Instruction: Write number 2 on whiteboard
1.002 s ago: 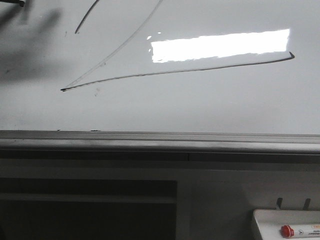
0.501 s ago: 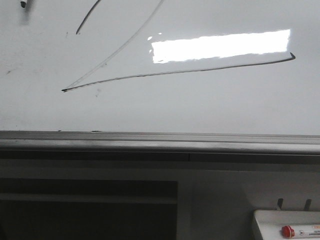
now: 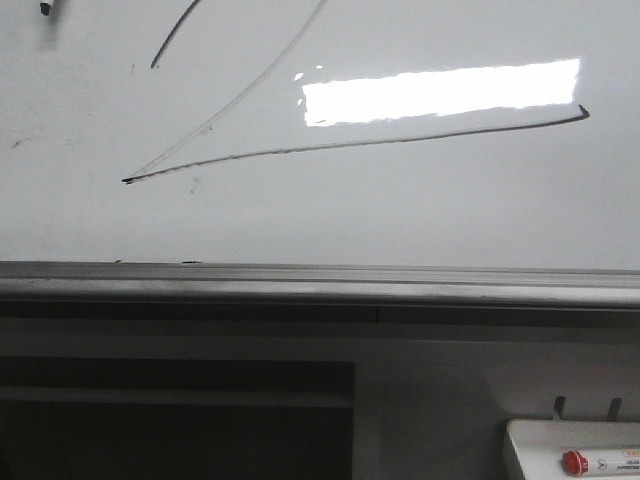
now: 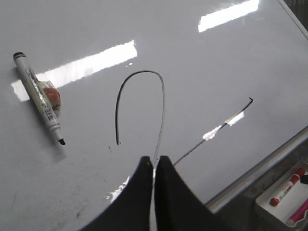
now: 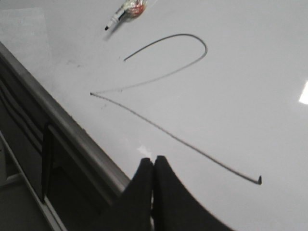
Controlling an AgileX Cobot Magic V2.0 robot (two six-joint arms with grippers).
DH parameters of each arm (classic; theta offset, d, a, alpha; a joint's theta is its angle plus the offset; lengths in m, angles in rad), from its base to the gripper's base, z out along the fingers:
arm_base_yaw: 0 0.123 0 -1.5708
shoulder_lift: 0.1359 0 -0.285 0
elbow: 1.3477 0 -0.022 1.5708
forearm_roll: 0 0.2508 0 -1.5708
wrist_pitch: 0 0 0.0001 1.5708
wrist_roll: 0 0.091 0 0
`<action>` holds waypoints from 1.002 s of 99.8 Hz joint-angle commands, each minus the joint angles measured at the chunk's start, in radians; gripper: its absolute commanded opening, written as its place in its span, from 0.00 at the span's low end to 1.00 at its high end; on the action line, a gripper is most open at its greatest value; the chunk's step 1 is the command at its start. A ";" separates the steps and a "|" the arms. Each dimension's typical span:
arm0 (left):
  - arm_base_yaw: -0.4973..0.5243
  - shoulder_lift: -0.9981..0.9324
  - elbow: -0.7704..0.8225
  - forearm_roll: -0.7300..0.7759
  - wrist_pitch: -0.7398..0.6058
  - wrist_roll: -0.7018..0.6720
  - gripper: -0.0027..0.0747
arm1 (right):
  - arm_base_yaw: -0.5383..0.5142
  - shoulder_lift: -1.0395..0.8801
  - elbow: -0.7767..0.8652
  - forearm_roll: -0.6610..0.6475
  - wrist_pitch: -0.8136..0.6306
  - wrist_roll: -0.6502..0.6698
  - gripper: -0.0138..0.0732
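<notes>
Whiteboard [image 3: 420,225] fills most of the front view, glossy pale grey, lying flat with its grey metal rim running across the near edge; bright rectangular glare on the right half. Same board in left wrist view [image 4: 207,62] and right wrist view [image 5: 250,86].

Number 2 [image 3: 350,143] is drawn on the board in thin black line: curved top cut off at the upper edge of the front view, faint long diagonal down to a sharp corner at left, then a base stroke rising slightly to the right, ending in a small hook just under the glare. Whole figure visible in the right wrist view [image 5: 159,79]; partly hidden behind the fingers in the left wrist view [image 4: 144,96].

Left gripper [image 4: 154,163]: dark fingers pressed together, holding nothing, above the board over the 2's diagonal.

Right gripper [image 5: 153,163]: fingers pressed together, holding nothing, above the board near the rim, beside the base stroke.

Black marker [image 4: 41,98] lies uncapped on the board, left of the 2's curve, apart from it, tip toward the rim. Also seen here [image 5: 126,11].

White tray [image 3: 530,450] below the board edge at right, holds a red-capped marker [image 3: 590,463].
</notes>
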 commanded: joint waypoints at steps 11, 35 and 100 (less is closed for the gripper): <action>0.001 0.007 -0.025 -0.125 -0.064 -0.007 0.01 | -0.006 0.006 0.039 -0.002 -0.091 0.002 0.09; 0.001 0.007 -0.025 -0.147 -0.064 -0.007 0.01 | -0.006 0.006 0.082 -0.002 -0.085 0.002 0.09; 0.139 -0.216 0.305 0.456 -0.373 -0.355 0.01 | -0.006 0.006 0.084 -0.002 -0.079 0.002 0.09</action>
